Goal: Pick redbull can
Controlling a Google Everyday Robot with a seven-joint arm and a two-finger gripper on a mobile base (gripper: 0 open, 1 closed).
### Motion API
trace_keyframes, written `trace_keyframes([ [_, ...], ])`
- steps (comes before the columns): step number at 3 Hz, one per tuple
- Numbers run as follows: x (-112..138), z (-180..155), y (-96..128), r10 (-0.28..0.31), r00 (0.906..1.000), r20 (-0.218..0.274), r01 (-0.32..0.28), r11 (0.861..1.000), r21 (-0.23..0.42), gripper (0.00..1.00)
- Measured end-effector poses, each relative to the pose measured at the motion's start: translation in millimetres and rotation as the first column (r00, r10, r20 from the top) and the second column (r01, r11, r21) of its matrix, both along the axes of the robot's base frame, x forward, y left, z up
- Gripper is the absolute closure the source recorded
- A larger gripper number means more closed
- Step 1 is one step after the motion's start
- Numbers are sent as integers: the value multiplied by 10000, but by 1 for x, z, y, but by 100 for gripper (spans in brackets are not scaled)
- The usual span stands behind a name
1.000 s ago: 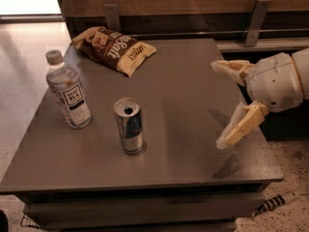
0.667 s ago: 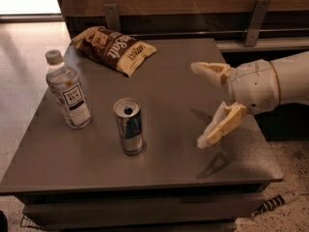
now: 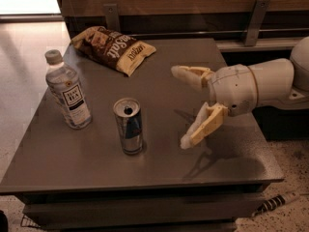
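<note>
Your gripper (image 3: 179,106), fingers spread and empty, hangs right of the upright can (image 3: 129,125); clear table (image 3: 72,153) between, so approach leftward.

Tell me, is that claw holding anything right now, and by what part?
Nothing is held. The gripper hangs open above the table, apart from the redbull can, which stands upright with nothing touching it.

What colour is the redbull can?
Redbull can: silver and blue, camera view; gripper open beside it.
</note>
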State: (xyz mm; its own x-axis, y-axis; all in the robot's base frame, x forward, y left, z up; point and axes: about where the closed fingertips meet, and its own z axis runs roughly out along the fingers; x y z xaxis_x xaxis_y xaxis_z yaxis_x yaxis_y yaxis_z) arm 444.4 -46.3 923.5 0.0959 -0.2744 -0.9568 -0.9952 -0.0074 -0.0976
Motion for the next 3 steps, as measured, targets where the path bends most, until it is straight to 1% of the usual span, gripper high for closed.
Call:
trace_keyframes([
  [1,7,-17,12,199,9997,-160,-194,9994,279,0],
  [2,16,-40,36,792,9962,-358,-745,9905,1159,0],
  [3,11,-55,55,1256,9913,-390,-1159,9746,1918,0],
])
